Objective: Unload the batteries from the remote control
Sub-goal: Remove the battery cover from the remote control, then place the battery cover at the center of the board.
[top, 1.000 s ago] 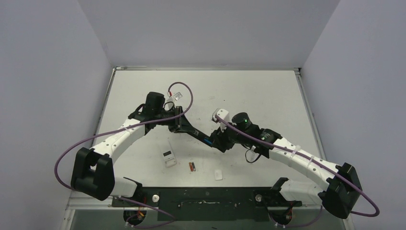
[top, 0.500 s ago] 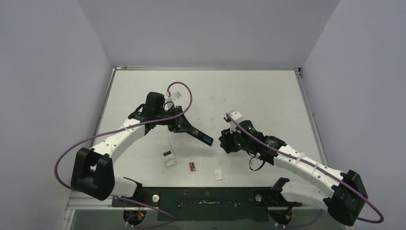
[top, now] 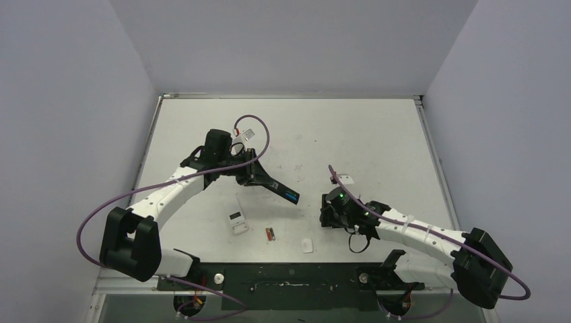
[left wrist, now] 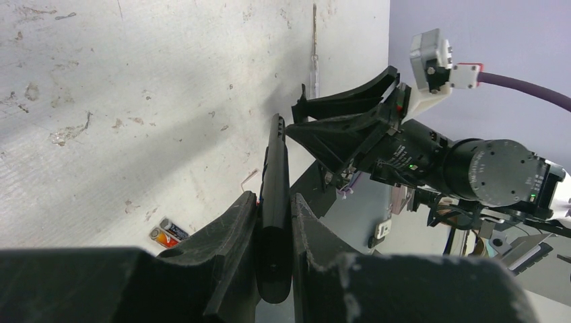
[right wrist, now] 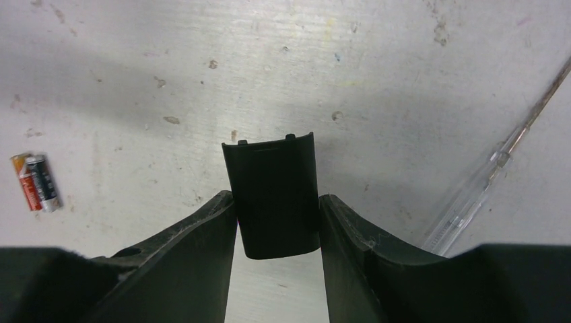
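Right claw (right wrist: 277, 200) pinches the black cover (right wrist: 273, 192) by its long edges, low over the table (right wrist: 404, 67), lower centre-right in the top view. Left claw (left wrist: 275, 202) clamps the black remote (left wrist: 276, 155) edge-on, raised at centre. Two batteries (right wrist: 37, 182) lie side by side at the left edge of the right wrist view; a blue strip (top: 291, 197) in the remote looks like another. Best to lay the cover flat, well apart from those cells, opening only once it rests.
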Available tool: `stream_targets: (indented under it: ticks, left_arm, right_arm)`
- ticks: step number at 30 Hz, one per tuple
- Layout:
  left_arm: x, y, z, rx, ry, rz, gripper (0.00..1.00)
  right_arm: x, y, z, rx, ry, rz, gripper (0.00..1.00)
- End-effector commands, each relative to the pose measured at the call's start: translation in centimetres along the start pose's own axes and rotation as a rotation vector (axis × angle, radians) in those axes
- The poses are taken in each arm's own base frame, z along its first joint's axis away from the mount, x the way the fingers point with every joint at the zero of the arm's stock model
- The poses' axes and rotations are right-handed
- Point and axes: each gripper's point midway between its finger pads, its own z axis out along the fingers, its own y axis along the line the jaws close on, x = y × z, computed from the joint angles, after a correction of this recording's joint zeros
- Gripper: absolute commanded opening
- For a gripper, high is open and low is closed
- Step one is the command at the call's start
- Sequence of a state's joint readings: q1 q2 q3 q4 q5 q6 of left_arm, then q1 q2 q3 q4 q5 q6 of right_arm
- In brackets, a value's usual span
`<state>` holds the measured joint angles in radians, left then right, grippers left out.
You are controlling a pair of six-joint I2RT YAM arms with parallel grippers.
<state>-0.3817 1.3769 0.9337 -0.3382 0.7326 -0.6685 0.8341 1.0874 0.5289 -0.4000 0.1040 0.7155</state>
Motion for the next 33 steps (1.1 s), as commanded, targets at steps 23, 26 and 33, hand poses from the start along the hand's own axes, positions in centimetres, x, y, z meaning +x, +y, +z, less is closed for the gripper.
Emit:
stream_targets:
  ticks: [23, 26, 33]
  left_arm:
    - [-0.7, -0.3, -0.2, 0.011, -0.027, 0.027, 0.00]
    - [-0.7, -0.3, -0.2, 0.010, -0.028, 0.028, 0.00]
    - [-0.6, -0.2, -0.3, 0.009, -0.029, 0.029, 0.00]
  right_arm:
    - [1.2, -2.0, 1.1, 0.221, -0.007, 0.038, 0.52]
    - [0.9, -1.7, 0.9, 0.211, -0.013, 0.032, 0.53]
    - [-1.9, 0.1, -0.5, 0.127, -0.101, 0.000, 0.55]
